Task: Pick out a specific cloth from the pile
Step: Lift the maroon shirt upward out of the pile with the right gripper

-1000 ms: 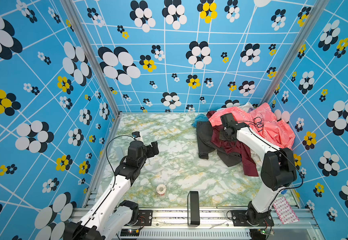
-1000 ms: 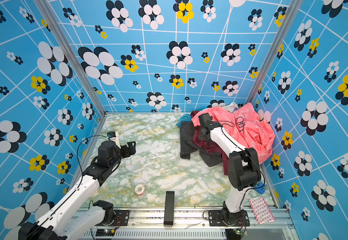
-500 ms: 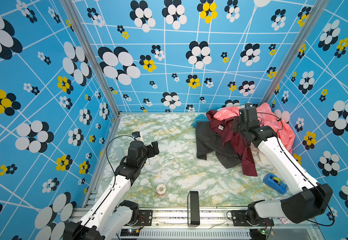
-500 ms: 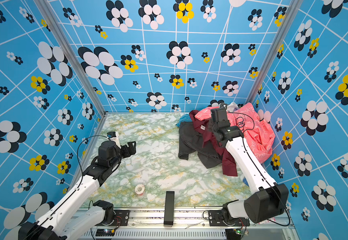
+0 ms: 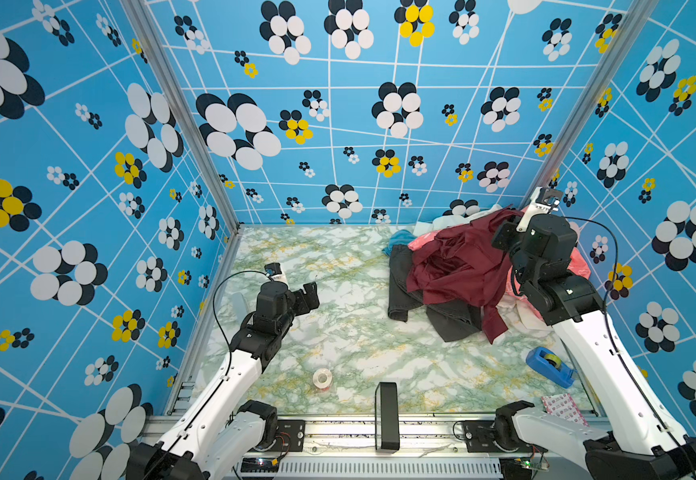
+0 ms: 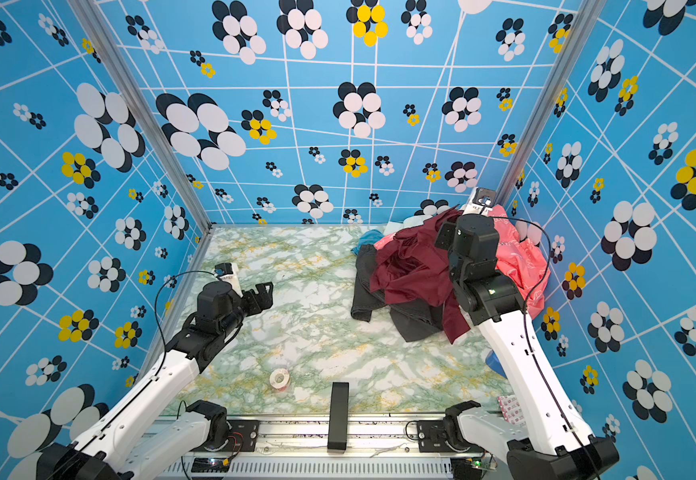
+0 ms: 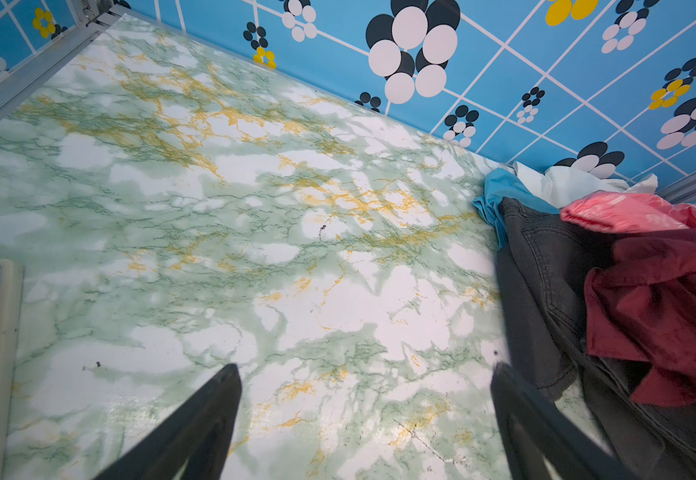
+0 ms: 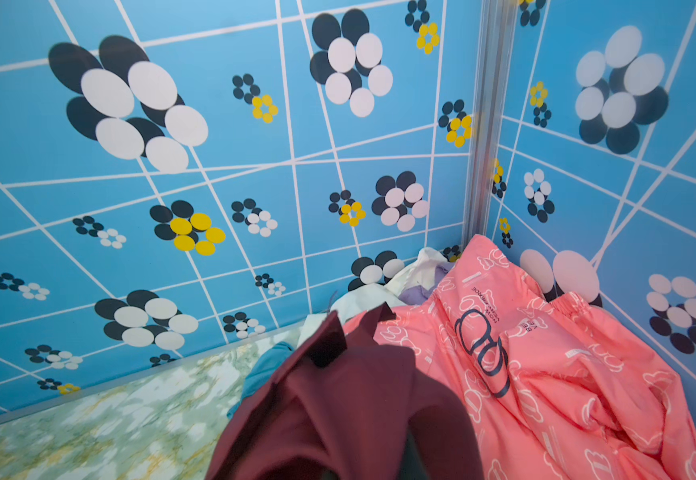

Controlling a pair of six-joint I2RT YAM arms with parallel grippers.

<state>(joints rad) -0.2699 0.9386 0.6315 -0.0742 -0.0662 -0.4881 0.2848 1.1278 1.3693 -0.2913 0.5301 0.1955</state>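
Observation:
The cloth [image 5: 454, 266] [image 6: 413, 270] is dark maroon, thin and slightly shiny. It drapes over the pile's dark grey garment [image 5: 400, 286] [image 7: 546, 270] and pink printed jacket [image 6: 516, 257] [image 8: 566, 374] at the back right corner. My right gripper [image 5: 506, 226] [image 8: 329, 353] is shut on the cloth's upper edge and holds that part raised above the pile; fabric wraps its fingers. The rest of the cloth [image 7: 662, 316] hangs down onto the heap. My left gripper [image 5: 311, 293] [image 7: 363, 368] hovers open and empty over bare table, left of the pile.
Blue and white pieces [image 5: 400, 239] lie at the pile's back. A tape roll [image 5: 322, 378], a black block [image 5: 387, 409], a blue tape dispenser [image 5: 548, 363] and a printed packet [image 5: 564, 409] sit near the front edge. Patterned walls enclose the marble table [image 5: 338, 332].
My right arm has swung up and back toward the right corner, pulling the maroon cloth's edge higher. The blue tape dispenser is now uncovered. The left arm has not moved.

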